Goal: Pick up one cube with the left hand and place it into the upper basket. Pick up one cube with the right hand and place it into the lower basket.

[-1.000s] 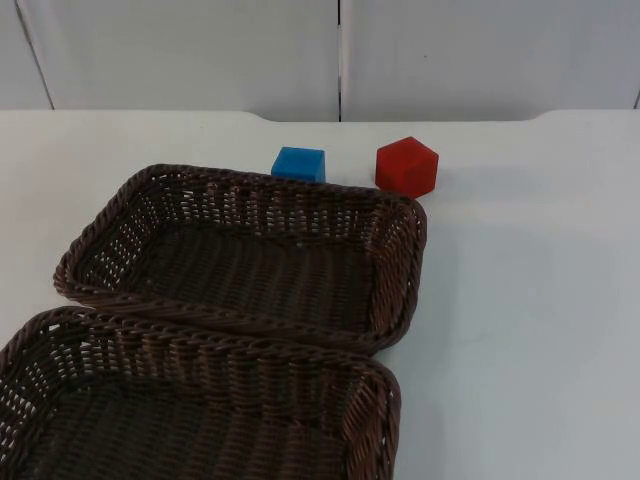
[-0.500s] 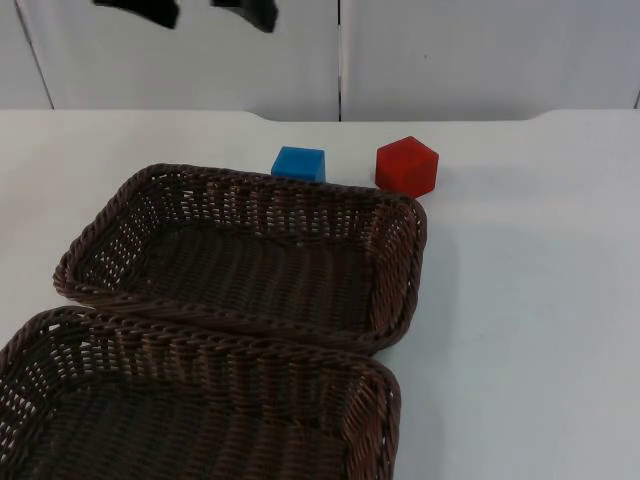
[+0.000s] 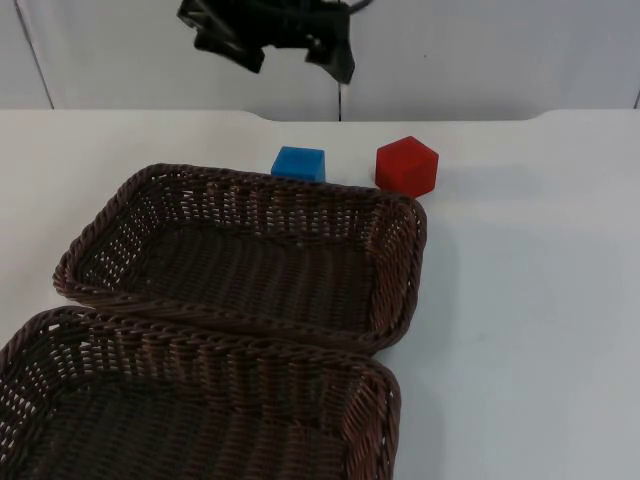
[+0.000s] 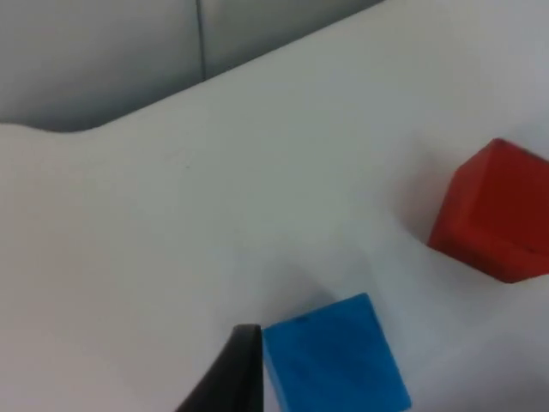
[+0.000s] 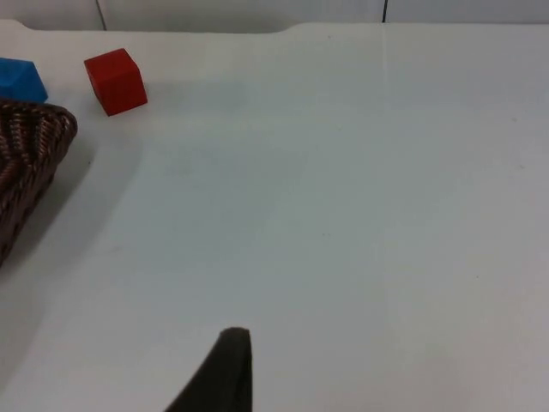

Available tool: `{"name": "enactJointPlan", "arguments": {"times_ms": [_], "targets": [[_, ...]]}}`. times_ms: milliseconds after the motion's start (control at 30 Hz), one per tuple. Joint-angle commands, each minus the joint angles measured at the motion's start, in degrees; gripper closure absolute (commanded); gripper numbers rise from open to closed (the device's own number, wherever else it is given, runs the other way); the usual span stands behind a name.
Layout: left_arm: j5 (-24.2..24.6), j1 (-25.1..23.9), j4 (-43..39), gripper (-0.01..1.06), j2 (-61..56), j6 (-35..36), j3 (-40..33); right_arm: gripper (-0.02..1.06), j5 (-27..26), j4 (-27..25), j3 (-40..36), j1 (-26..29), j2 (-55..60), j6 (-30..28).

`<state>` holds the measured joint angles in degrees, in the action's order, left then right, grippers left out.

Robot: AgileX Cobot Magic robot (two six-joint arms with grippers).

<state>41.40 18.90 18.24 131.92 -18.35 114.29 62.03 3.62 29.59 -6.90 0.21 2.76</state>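
A blue cube (image 3: 298,163) and a red cube (image 3: 407,166) sit on the white table just behind the upper wicker basket (image 3: 402,262). The lower basket (image 3: 200,338) lies in front of it; both hold nothing. My left gripper (image 3: 290,52) hangs open in the air behind the blue cube, nothing between its fingers. In the left wrist view the blue cube (image 4: 334,359) lies close beside a black fingertip (image 4: 233,371), with the red cube (image 4: 493,210) further off. My right gripper (image 5: 221,369) waits far from the red cube (image 5: 115,81) and blue cube (image 5: 19,80).
The grey partition wall (image 3: 480,50) closes the table behind the cubes. Bare white table (image 3: 530,300) stretches to the right of the baskets. In the right wrist view a corner of the upper basket (image 5: 30,159) stands near the cubes.
My left gripper has come down into the top view and moved right, toward the spot above the blue cube. Cubes and baskets have not moved.
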Motion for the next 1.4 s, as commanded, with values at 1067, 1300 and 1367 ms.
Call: {"name": "enactJointPlan", "arguments": {"times_ms": [1067,1300,1367], "targets": [[-7.6,1.1,-2.4,0.03,14.7,12.2,5.0,-0.01,-0.3,0.7,-0.1,0.4,-0.2,0.7],[-8.4,1.1,-2.6,0.03,16.0,12.2,5.0,0.00,-0.3,0.7,-0.1,0.4,-0.2,0.6],[-8.4,1.1,-2.6,0.03,16.0,12.2,5.0,0.00,-0.3,0.7,-0.1,0.4,-0.2,0.6]]}}
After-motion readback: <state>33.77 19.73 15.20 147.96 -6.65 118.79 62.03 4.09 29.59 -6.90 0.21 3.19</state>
